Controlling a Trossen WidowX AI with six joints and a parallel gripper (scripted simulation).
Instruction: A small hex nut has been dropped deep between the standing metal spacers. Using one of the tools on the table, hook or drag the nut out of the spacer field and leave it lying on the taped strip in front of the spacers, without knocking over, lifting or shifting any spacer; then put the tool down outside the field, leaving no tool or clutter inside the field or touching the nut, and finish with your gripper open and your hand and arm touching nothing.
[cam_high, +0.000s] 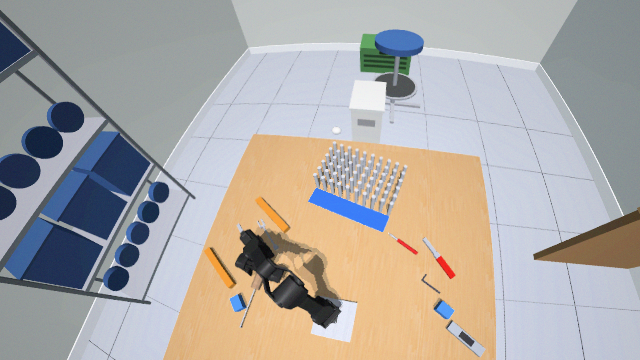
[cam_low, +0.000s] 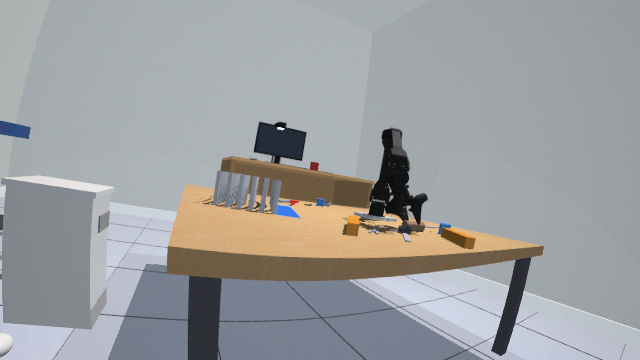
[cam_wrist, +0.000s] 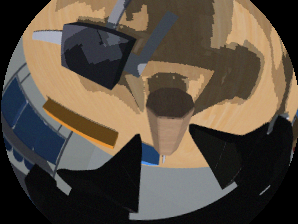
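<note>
The standing grey spacers fill the far middle of the table, with the blue taped strip in front of them. The nut is hidden among them. A pick with a wooden handle and a long metal shaft lies at the near left. My gripper points down over the handle. Its fingers are open and straddle the handle with a gap on each side.
Two orange blocks and a small blue cube lie around the gripper. Two red-handled tools, a hex key, a blue cube and a grey device lie at the right.
</note>
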